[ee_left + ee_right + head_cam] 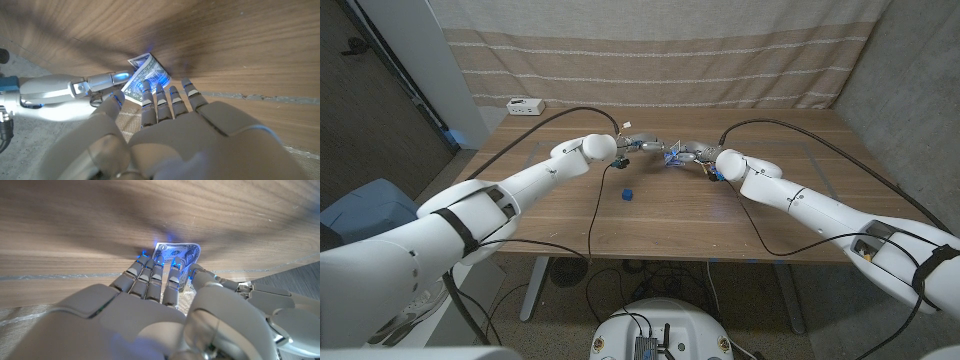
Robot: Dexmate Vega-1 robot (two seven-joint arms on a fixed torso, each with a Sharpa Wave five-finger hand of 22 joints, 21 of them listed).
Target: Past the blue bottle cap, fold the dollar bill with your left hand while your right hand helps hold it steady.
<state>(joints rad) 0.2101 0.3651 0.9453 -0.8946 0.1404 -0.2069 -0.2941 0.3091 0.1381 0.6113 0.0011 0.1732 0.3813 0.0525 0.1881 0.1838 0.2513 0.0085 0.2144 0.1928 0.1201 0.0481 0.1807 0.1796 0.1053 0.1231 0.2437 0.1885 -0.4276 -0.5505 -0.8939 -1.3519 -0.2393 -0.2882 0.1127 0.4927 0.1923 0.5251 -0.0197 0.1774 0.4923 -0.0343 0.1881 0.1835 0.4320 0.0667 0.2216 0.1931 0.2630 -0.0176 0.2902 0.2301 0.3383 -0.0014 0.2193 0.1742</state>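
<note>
The dollar bill (148, 76) lies on the wooden table (670, 215) beyond the blue bottle cap (628, 194), between the two hands, which meet over it near the table's far middle; in the left wrist view one edge of the note stands lifted and curled, so it does not lie flat. The left hand (638, 143) reaches over the bill with its fingers (160, 97) stretched out side by side, their tips at or on the paper's near edge; it appears to enclose nothing, though whether a fingertip and the thumb pinch an edge cannot be told. The right hand (688, 151) likewise lays its extended fingers (150, 275) on the note, apparently pressing it to the table rather than grasping it.

The bill is judged very light, thin and limp; it should crease readily but slide on the smooth wood, and a careless push could crumple it; the raised edge looks the best place to take hold, with the far part pinned by the right hand.

In the head view the bill is largely covered by the hands and too small to read; the wrist views hide the paper beneath the fingertips, and blue glow blurs the contact.
</note>
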